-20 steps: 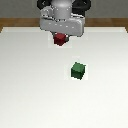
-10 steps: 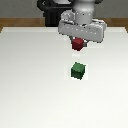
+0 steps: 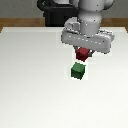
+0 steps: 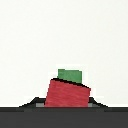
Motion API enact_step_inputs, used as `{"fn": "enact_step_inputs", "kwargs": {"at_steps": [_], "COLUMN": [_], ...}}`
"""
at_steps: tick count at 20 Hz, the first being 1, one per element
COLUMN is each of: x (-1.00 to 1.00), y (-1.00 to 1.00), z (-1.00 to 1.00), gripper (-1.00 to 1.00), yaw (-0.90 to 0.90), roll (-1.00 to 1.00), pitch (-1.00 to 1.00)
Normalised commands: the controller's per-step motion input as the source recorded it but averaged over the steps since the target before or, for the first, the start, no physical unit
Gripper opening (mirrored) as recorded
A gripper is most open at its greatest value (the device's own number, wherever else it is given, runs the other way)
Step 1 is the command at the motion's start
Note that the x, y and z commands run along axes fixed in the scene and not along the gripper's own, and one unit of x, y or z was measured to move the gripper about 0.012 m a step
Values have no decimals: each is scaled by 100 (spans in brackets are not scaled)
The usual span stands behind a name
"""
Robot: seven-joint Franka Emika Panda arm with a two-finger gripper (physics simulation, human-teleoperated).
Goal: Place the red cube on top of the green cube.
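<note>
Exterior view: arm w/ its end effector [image 3: 84, 52] hangs over the white surface [image 3: 30, 85], roughly mid-scene, a bit toward the exterior view's right. Red cube [image 3: 82, 54] is clamped between the fingers, off the surface, nearly all of it showing under the grey wrist body. Green cube [image 3: 78, 71] sits on the surface just below and slightly toward the exterior view's left of the red one; a small gap shows btw them, not touching. Dark robot base at the back edge.

Wrist view: red cube [image 4: 67, 93] fills the near part, tilted a little, held by the end effector [image 4: 65, 102]; dark finger edges show on both sides of it, closed against its faces. Green cube [image 4: 70, 75] peeks out behind the red cube's upper edge, partly hidden by it. Rest is plain white surface [image 4: 64, 30].
</note>
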Motion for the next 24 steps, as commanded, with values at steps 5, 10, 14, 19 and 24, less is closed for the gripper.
{"fn": "enact_step_inputs", "kwargs": {"at_steps": [5, 10, 14, 19, 24], "x": [20, 0, 0, 0, 0], "y": [-20, 20, 0, 0, 0], "z": [0, -20, -50, -20, 0], "gripper": [-100, -100, -100, -100, -100], "yaw": [0, 0, 0, 0, 0], "roll": [0, 0, 0, 0, 0], "pitch": [0, 0, 0, 0, 0]}}
